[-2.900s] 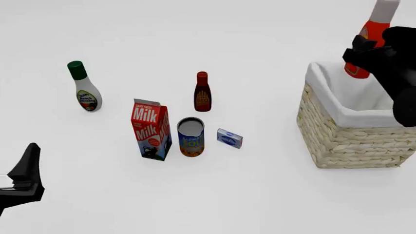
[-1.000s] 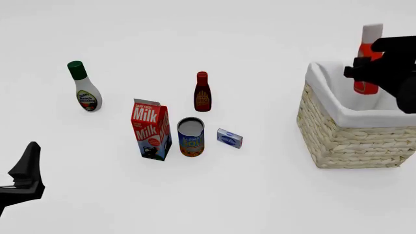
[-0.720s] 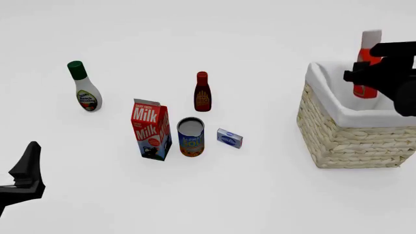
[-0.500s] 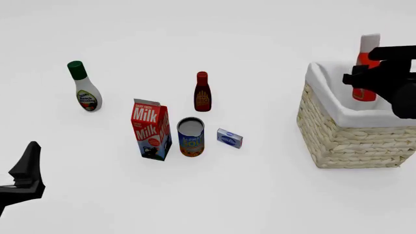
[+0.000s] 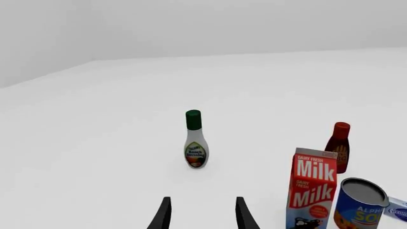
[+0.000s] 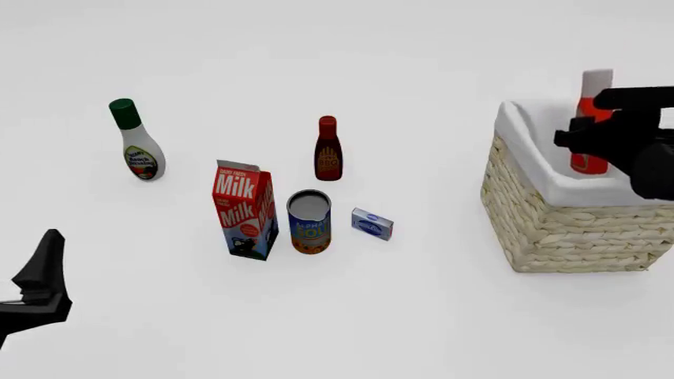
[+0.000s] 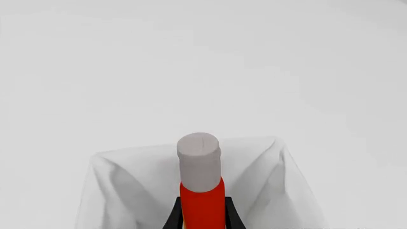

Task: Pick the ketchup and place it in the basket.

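Behind the basket's (image 6: 569, 225) white-lined rim, the lower body of the ketchup (image 6: 592, 126) is visible, but its label cannot be made out; the black right arm covers part of its side. The right gripper (image 7: 203, 210) is clenched on the red body just below the white cap, holding it upright inside the basket. The left gripper (image 5: 201, 215), cut off at the frame edge, stands parted around nothing.

Red ketchup (image 6: 592, 126), straw-coloured basket (image 6: 574, 225)
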Robot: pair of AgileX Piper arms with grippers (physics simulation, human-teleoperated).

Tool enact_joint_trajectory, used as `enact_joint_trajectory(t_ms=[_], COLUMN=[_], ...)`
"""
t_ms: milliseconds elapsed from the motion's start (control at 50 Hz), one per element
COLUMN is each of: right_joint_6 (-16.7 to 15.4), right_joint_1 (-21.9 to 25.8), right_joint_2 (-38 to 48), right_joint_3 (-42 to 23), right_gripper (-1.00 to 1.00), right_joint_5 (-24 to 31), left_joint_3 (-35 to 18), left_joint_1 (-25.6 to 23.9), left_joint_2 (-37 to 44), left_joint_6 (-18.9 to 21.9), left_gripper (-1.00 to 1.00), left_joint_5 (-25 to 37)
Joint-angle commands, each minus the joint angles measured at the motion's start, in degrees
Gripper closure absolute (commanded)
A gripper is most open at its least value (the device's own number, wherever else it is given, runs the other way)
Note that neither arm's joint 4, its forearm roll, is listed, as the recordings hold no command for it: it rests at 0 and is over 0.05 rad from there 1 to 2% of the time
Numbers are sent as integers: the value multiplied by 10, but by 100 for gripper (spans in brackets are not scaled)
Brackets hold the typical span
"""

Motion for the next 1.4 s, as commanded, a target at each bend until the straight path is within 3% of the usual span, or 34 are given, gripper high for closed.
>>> enact_joint_trajectory(t_ms=[20,360,380,740,1400], right_joint_6=[8,4,3,-1,14], right_joint_1=[-7,-10,-10,-4,37], right_joint_2=[10,20,19,-7,-145], right_joint_3=[-1,0,0,10,51], right_gripper=[100,100,-100,-100,-100], right_joint_5=[-7,-9,-9,-11,32], left_joint_3=[0,0,0,0,0], left_joint_1=[1,2,2,3,3], left_joint_2=[-3,-7,-7,-12,-29], left_joint_6=[-1,-2,-2,-3,-8], left_gripper=[-100,-100,-100,-100,-100], left_joint_5=[2,5,5,8,21])
